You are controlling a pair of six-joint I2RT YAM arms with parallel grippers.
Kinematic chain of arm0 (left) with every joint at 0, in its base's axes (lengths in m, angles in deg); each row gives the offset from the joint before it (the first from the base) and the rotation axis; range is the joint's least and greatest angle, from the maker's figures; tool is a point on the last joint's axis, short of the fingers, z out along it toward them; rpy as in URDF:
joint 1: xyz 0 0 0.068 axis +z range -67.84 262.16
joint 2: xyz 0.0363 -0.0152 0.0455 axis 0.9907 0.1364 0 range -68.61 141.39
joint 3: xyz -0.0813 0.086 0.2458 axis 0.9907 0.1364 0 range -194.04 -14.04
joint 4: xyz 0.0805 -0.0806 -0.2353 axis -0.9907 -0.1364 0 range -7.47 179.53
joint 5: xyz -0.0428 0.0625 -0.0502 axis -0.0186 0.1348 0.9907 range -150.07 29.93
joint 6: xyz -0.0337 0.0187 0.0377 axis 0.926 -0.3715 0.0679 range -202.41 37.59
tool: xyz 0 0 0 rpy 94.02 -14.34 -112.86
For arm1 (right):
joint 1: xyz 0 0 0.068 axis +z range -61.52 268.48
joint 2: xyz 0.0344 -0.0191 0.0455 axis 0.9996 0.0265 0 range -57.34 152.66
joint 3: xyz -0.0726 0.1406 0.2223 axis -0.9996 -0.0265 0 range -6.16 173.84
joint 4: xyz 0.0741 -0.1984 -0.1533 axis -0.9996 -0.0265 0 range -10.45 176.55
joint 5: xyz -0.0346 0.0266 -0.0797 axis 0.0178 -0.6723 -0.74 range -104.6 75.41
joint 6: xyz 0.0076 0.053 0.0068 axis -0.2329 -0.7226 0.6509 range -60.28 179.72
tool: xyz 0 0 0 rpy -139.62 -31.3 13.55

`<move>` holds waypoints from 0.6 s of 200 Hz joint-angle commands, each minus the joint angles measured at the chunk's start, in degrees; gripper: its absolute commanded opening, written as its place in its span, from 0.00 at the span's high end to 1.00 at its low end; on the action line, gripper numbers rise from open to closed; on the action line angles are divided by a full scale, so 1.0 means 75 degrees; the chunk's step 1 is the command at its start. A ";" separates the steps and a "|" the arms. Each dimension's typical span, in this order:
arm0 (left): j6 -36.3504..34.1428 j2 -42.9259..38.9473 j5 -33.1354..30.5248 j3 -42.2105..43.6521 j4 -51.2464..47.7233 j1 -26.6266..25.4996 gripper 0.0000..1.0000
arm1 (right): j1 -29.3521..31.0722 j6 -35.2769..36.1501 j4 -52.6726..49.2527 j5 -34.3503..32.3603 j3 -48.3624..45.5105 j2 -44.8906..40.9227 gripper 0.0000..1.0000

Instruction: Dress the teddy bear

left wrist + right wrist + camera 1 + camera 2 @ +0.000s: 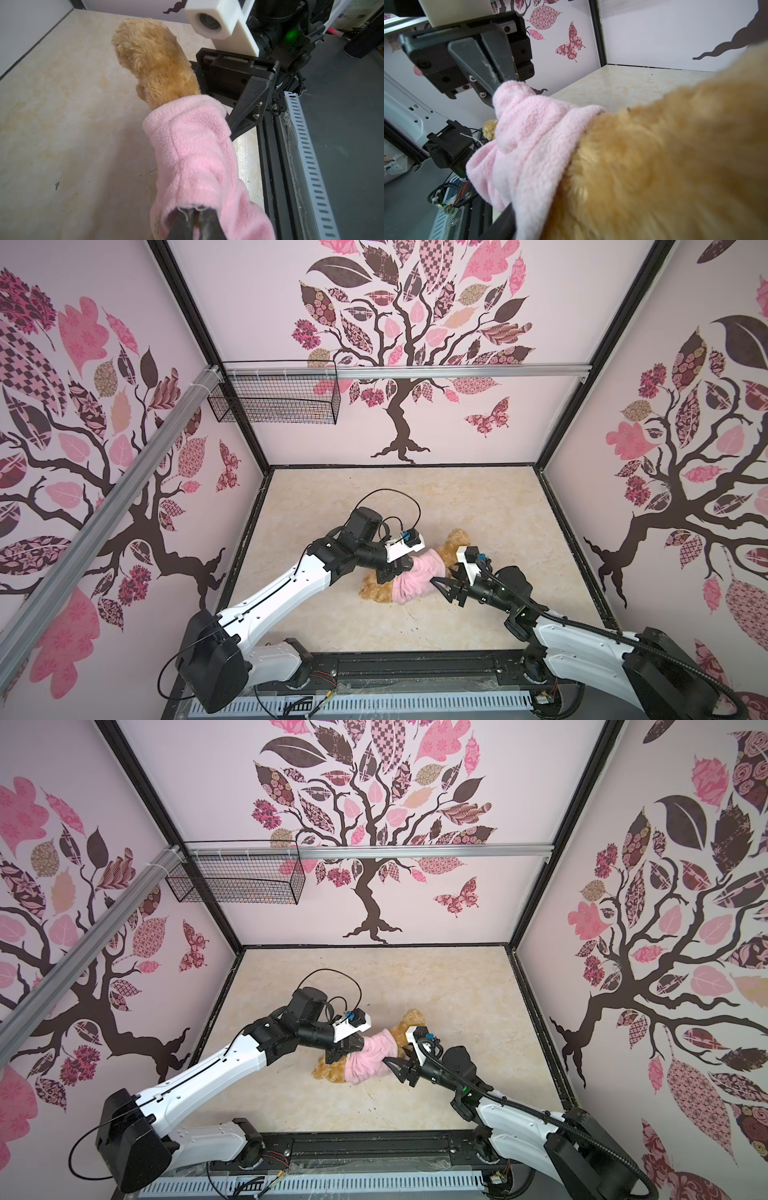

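1. Right gripper [445,578], nearest the base: jaws spread, lower finger against the edge of the small pink fleece shirt [415,576]. Closing here could nip fur along with fleece, then drag the toy instead of the cloth.
2. The shirt sits bunched round the torso. I can't tell whether the arms are through the sleeves; tugging further could trap one inside.
3. Left gripper [194,216]: jaws pressed together, pinching the shirt's hem. With no counter-hold, its pull could slide everything across the cream marbled tabletop [457,497].
4. The shaggy golden-brown plush teddy bear [455,541] lies mid-table, head farthest from the base and unpinned, so it could roll.
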 commanded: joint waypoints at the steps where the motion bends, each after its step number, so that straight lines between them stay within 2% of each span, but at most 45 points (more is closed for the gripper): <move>1: -0.0363 0.0041 0.0169 -0.0261 -0.0227 -0.0117 1.00 | 0.0024 -0.0191 0.0999 0.0032 0.0211 0.0164 0.32; 27: -0.0569 0.0044 0.0061 -0.0182 -0.0347 -0.0210 1.00 | 0.0019 -0.0870 0.1050 -0.0628 0.0306 0.0312 0.31; 49: -0.0725 0.0062 -0.0051 -0.0155 -0.0479 -0.0290 1.00 | 0.0026 -0.1598 0.1106 -0.1098 0.0351 0.0487 0.38; 58: -0.0779 0.0053 -0.0069 -0.0144 -0.0505 -0.0304 1.00 | 0.0024 -0.1898 0.1083 -0.1255 0.0342 0.0548 0.46; 81: -0.0733 -0.0014 -0.0194 -0.0132 -0.0492 -0.0317 1.00 | 0.0004 -0.2747 0.0623 -0.2287 0.0211 0.0483 0.80; 99: -0.0440 -0.0112 -0.0227 -0.0107 -0.0387 -0.0308 1.00 | -0.0035 -0.3260 0.0047 -0.3100 0.0084 0.0364 1.00; 120: -0.0200 -0.0310 -0.0135 0.0029 -0.0209 -0.0305 1.00 | -0.0134 -0.3698 -0.0391 -0.3642 -0.0047 0.0333 1.00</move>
